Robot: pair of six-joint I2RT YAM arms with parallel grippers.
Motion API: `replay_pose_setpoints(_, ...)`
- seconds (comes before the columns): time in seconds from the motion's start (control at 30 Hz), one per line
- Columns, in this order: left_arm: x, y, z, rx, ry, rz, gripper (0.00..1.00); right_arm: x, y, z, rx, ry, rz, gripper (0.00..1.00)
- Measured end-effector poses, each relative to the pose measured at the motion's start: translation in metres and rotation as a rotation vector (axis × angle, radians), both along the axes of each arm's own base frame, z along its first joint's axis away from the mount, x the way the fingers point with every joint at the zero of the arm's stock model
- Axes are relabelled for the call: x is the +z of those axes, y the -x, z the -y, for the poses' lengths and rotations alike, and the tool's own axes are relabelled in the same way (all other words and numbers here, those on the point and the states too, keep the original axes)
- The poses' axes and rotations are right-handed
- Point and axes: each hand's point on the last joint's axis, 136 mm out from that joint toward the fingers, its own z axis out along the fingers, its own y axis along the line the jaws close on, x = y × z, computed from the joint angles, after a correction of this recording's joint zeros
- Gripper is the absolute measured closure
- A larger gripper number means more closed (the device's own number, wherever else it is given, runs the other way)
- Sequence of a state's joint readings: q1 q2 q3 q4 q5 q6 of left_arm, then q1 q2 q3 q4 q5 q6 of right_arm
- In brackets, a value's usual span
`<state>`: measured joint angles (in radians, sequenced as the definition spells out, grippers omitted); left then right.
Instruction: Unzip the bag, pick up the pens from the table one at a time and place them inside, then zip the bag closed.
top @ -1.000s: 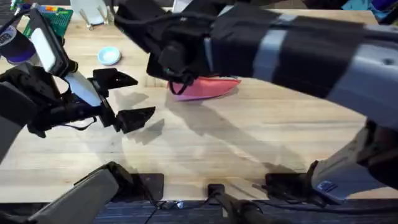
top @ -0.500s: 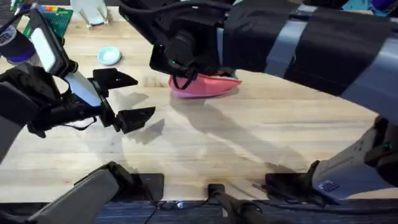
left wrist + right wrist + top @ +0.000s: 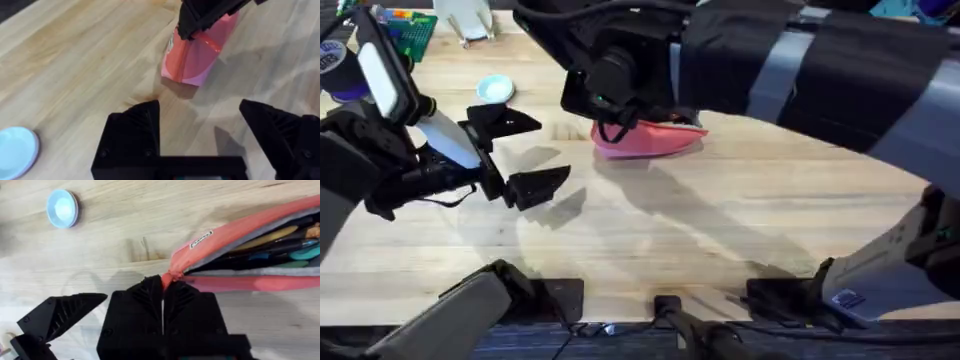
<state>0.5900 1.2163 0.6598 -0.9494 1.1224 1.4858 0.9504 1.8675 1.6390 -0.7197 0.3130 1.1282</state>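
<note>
The pink bag [image 3: 655, 141] lies on the table [image 3: 720, 230] at mid-back. My right arm reaches across from the right, and the right gripper [image 3: 617, 130] is shut on the bag's left end. In the right wrist view the right gripper [image 3: 162, 282] pinches the pink tip of the bag [image 3: 235, 232], whose zipper gapes open. Dark pens [image 3: 280, 244] lie inside it among other coloured items. My left gripper [image 3: 525, 155] hovers open to the left of the bag, nothing between its fingers. The left wrist view shows the left gripper [image 3: 200, 132] short of the bag [image 3: 197, 60].
A small light-blue round dish [image 3: 495, 90] sits on the table behind the left gripper. A green board [image 3: 405, 25] and a white object [image 3: 470, 20] stand at the back left edge. Bare wood stretches in front of the bag.
The right gripper has barely moved while holding the bag's end. The bag has stayed in place. The left gripper has barely moved.
</note>
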Motion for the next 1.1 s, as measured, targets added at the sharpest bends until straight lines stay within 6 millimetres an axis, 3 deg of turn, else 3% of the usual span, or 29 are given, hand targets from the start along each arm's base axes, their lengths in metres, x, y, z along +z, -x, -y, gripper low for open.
replay_pose_setpoints(0.47, -0.004, -0.027, 0.012, -0.087, -0.039, 0.099, 0.007, 0.0, 0.0, 0.0, 0.001, -0.002, -0.002, 0.972)
replay_pose_setpoints(1.1, -0.041, -0.074, 0.071, -0.236, 0.163, 0.014, 0.007, 0.0, 0.0, 0.0, 0.0, -0.002, -0.002, 0.971)
